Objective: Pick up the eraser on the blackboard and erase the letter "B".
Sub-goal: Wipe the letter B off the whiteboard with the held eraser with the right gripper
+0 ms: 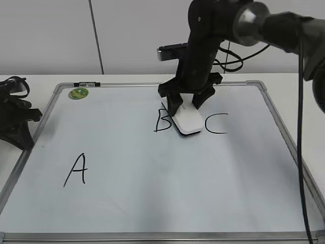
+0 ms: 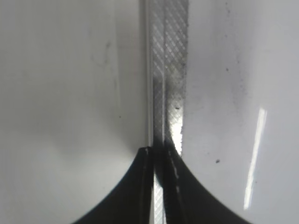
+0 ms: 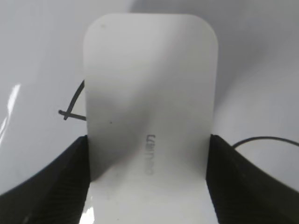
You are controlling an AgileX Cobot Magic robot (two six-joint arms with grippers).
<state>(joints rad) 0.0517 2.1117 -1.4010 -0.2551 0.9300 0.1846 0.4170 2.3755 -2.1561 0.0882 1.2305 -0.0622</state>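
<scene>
Now | right end effector (image 1: 187, 105) clamps eraser (image 1: 188, 121), hiding half of letter "B" (image 1: 162, 122) | left end effector (image 2: 159, 186) pinched closed, empty

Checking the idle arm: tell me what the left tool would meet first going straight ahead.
Judging by its wrist view, the left tool points along the blackboard's metal frame; it would likely meet that first, though depth is unclear.

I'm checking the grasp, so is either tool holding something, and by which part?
The right tool grips the eraser by its two long sides, near the end facing the wrist camera. The left tool holds nothing, its fingers together over the board's frame.
</scene>
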